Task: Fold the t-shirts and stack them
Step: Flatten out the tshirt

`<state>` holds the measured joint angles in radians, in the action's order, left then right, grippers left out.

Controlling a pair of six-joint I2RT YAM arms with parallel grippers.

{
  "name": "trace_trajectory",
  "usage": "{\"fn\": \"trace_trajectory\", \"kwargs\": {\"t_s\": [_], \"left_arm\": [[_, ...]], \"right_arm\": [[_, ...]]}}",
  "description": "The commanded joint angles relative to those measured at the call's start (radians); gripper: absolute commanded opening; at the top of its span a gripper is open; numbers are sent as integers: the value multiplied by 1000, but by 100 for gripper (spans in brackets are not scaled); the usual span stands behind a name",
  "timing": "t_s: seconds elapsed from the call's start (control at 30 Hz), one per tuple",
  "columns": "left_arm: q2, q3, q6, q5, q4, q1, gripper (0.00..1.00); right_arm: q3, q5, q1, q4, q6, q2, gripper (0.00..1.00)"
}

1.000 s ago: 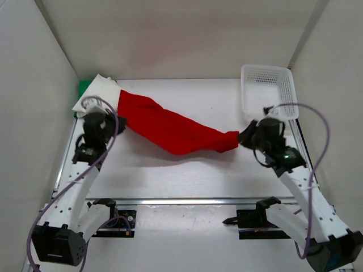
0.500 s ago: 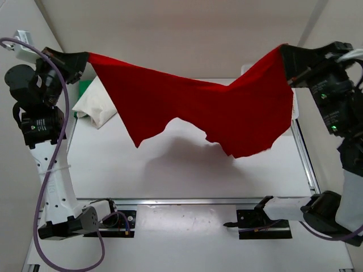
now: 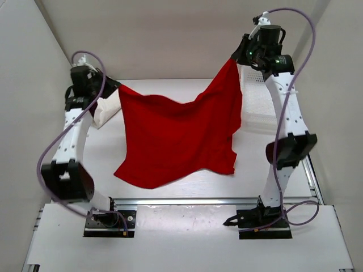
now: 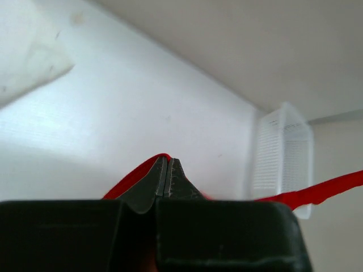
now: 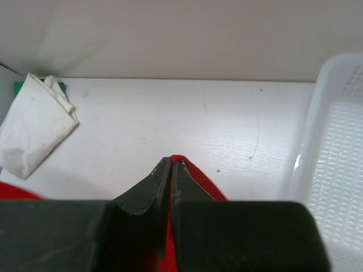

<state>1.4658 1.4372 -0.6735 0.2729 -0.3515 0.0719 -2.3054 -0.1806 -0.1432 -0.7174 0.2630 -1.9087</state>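
The red t-shirt [image 3: 176, 136] hangs spread between both grippers, its lower edge draped on the table. My left gripper [image 3: 116, 86] is shut on its left top corner at the back left; red cloth [image 4: 136, 175] shows at the shut fingertips. My right gripper [image 3: 233, 58] is shut on its right top corner, held higher at the back right; red cloth [image 5: 195, 175] shows between the fingers. The folded white t-shirt [image 3: 105, 110] lies at the back left behind my left arm, also in the right wrist view [image 5: 34, 122]. A sliver of the green t-shirt [image 5: 20, 86] shows under it.
A white plastic mesh basket [image 3: 266, 102] stands at the back right behind my right arm, also in the left wrist view [image 4: 281, 153] and the right wrist view [image 5: 334, 147]. White walls close in the table on three sides.
Both arms have lifted the red shirt off the table, spread it wide, then carried it back and lower, so its bottom edge now rests on the table.
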Motion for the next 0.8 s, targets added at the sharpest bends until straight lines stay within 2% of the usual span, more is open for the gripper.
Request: {"fn": "trace_trajectory", "kwargs": {"t_s": [0.0,0.1,0.23,0.3,0.4,0.5,0.63,0.73,0.77], "left_arm": [[74,105,12,-67,36,-20,0],[145,280,-14,-66,11,-14,0],[200,533,-44,-60,-10,32,0],[208,598,-57,-49,-4,55,0],[199,615,-60,-63,13,84,0],[147,537,-52,-78,31,89,0],[35,257,-49,-107,140,97,0],[-88,65,-20,-158,183,91,0],[-114,-22,-9,-172,195,86,0]], "right_arm": [[-158,-134,80,105,74,-28,0],[-229,-152,116,247,183,-35,0],[-213,-172,181,401,284,55,0],[-200,-213,217,462,323,94,0],[-169,-270,272,480,371,123,0],[-94,-272,272,437,323,177,0],[154,-224,217,375,197,290,0],[612,-176,188,453,151,451,0],[695,-148,179,490,147,530,0]]}}
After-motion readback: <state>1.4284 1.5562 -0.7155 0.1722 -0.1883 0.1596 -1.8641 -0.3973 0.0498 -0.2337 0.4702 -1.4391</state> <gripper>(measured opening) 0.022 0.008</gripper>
